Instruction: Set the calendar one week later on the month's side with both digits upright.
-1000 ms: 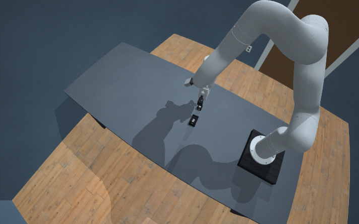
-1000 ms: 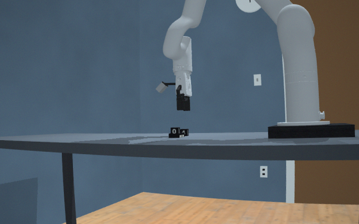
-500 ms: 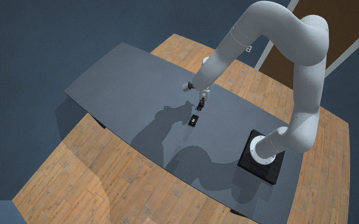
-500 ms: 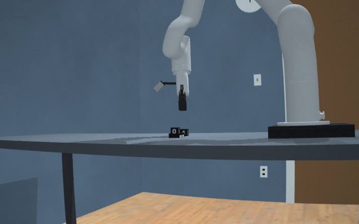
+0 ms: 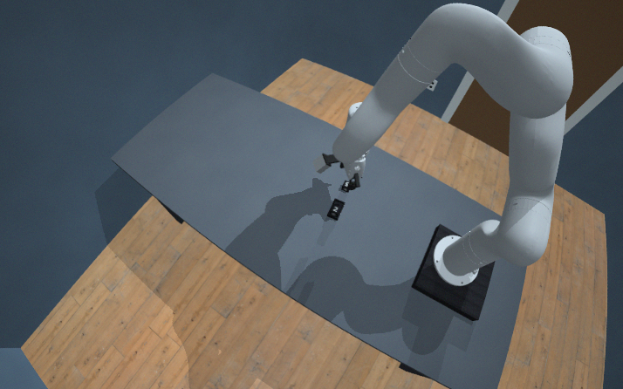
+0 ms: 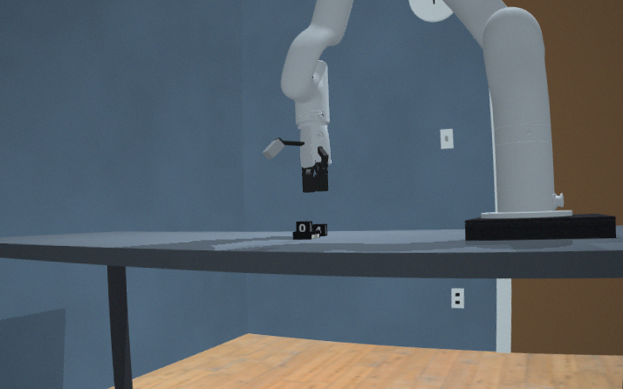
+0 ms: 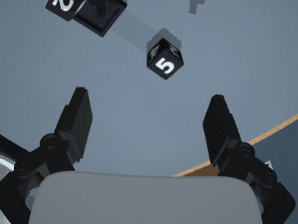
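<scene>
Risk: the loose cube point(image 7: 164, 56), top face 5, sits on the table beside the tray point(image 7: 100, 11); a skewed grasp could tip it or nudge the tray.
Tray: dark, still holds 1 cube point(image 7: 64, 2) (top face 2).
Gripper point(image 7: 149, 128): fingers spread wide, empty, above the table.

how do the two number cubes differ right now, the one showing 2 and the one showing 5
The cube showing 2 sits in the tray, at one end of it; the cube showing 5 stands alone on the table, apart from the tray. Their top digits differ, 2 against 5. In the wrist view the 5 cube lies nearer the open gripper. Both are small black cubes with white digits, and neither is held.
</scene>
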`<state>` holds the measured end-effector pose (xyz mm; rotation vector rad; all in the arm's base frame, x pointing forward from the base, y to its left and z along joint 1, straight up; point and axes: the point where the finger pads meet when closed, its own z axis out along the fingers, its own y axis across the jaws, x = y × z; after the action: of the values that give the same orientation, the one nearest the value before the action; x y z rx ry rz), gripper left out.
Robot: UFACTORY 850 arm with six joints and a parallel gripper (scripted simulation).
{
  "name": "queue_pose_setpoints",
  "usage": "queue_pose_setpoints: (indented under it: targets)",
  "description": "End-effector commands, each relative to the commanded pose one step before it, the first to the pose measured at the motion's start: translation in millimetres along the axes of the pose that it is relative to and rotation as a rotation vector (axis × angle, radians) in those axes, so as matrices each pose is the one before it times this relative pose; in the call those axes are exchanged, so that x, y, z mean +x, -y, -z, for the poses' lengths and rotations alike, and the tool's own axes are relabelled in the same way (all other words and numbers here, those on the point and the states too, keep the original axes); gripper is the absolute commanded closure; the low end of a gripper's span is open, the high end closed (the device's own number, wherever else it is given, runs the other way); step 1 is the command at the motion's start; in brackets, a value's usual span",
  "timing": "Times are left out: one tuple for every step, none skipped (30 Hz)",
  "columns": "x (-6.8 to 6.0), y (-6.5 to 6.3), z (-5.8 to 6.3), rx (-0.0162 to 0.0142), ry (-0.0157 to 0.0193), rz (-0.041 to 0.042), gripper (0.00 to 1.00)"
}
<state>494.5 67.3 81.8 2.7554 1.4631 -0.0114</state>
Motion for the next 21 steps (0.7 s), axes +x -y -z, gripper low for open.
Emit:
queue_pose_setpoints:
  targets:
    - [4.79,4.32,0.74,0.01555,-0.01870,0.17219,0.00]
    - [0.72,0.62,-0.02,0.00000,-0.00001,0.02397,0.00]
    - [0.88,0.72,-0.02,0.00000,-0.00001,0.02874,0.00]
    - [0.85,0.66,-0.02,0.00000,-0.00001,0.02722,0.00]
    - [0.76,0.56,-0.02,0.00000,-0.00001,0.02402,0.00]
    - [0.00,0.00,0.00,0.00000,0.00000,0.00000,0.00]
    - [0.00,0.00,0.00,0.00000,0.00000,0.00000,0.00]
    - [2.61,1.84,-0.06,0.00001,-0.00004,0.08112,0.00]
    - [0.04,0.03,0.00,0.00000,0.00000,0.00129,0.00]
    - [1.38,0.83,-0.03,0.00000,-0.00002,0.04095,0.00]
    - [0.82,0.45,-0.02,0.00000,-0.00001,0.02384,0.00]
    - [0.69,0.36,-0.02,0.00000,-0.00001,0.01975,0.00]
    - [1.09,0.54,-0.02,0.00000,-0.00002,0.03104,0.00]
    - [0.93,0.43,-0.02,0.00000,-0.00001,0.02594,0.00]
    - [0.98,0.42,-0.02,0.00000,-0.00001,0.02710,0.00]
    - [0.08,0.03,0.00,0.00000,0.00000,0.00230,0.00]
    - [1.85,0.74,-0.04,0.00000,-0.00003,0.05082,0.00]
    - [0.95,0.33,-0.02,0.00000,-0.00001,0.02549,0.00]
    - [0.43,0.14,-0.01,0.00000,-0.00001,0.01159,0.00]
    - [1.41,0.44,-0.03,0.00000,-0.00002,0.03758,0.00]
    - [1.04,0.28,-0.02,0.00000,-0.00001,0.02736,0.00]
